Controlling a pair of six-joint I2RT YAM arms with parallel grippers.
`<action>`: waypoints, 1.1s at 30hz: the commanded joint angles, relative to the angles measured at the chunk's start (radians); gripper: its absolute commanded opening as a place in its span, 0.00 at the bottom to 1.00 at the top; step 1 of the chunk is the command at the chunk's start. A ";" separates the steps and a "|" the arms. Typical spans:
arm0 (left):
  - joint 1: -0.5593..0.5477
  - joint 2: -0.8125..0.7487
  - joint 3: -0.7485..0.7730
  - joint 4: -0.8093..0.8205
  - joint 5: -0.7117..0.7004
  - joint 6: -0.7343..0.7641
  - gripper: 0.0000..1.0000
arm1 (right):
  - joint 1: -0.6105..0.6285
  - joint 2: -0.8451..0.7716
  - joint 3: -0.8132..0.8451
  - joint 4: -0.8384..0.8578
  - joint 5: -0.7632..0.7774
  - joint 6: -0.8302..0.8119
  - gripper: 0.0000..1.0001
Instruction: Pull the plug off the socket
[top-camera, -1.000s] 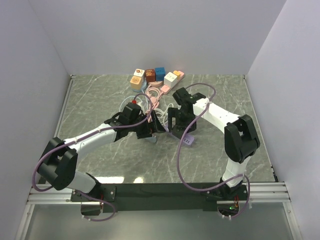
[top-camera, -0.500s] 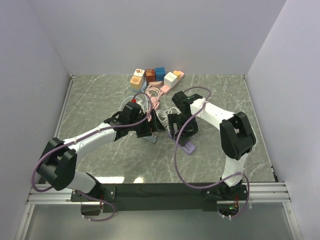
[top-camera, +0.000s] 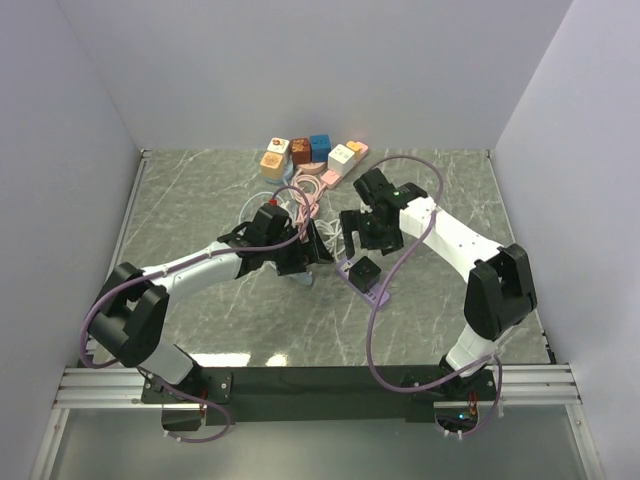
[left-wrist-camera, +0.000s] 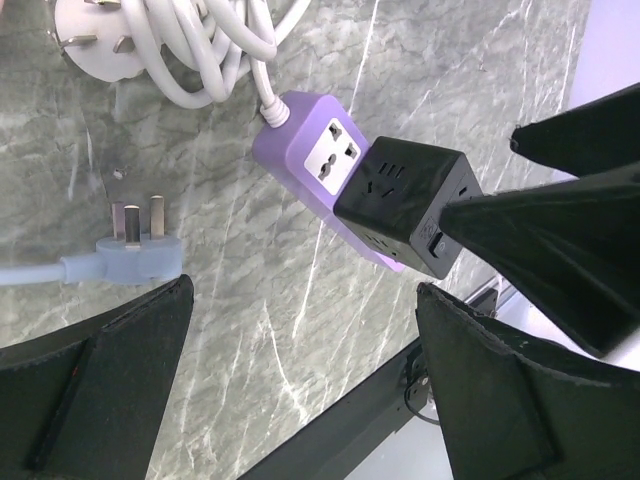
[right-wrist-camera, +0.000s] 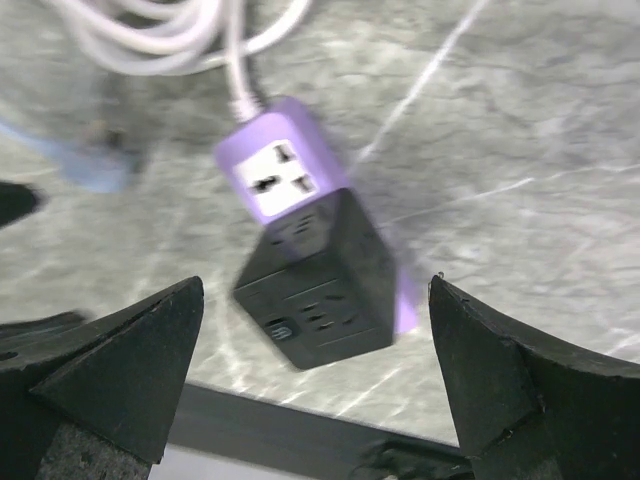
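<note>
Saw black cube plug (left-wrist-camera: 405, 205) seated on purple socket strip (left-wrist-camera: 310, 150), lying on counter (left-wrist-camera: 250, 330). Found left end effector (left-wrist-camera: 305, 290) and right end effector (right-wrist-camera: 315, 285) both spread wide, gripping nothing.

Well beyond the left claw (top-camera: 312, 248), a cluster of coloured blocks (top-camera: 305, 152) sits at the far edge of the tabletop (top-camera: 200, 200), with a pink cord (top-camera: 311, 184) coiled just nearer.
</note>
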 joint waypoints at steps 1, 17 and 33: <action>-0.006 -0.002 0.040 0.044 0.003 0.008 0.99 | -0.002 -0.051 -0.063 0.028 0.097 -0.064 1.00; -0.006 -0.045 0.000 0.052 -0.013 -0.009 1.00 | 0.035 -0.135 -0.212 0.174 -0.043 -0.192 0.96; -0.005 -0.087 -0.044 0.058 -0.022 -0.004 0.99 | 0.120 0.009 -0.212 0.164 0.011 -0.179 0.48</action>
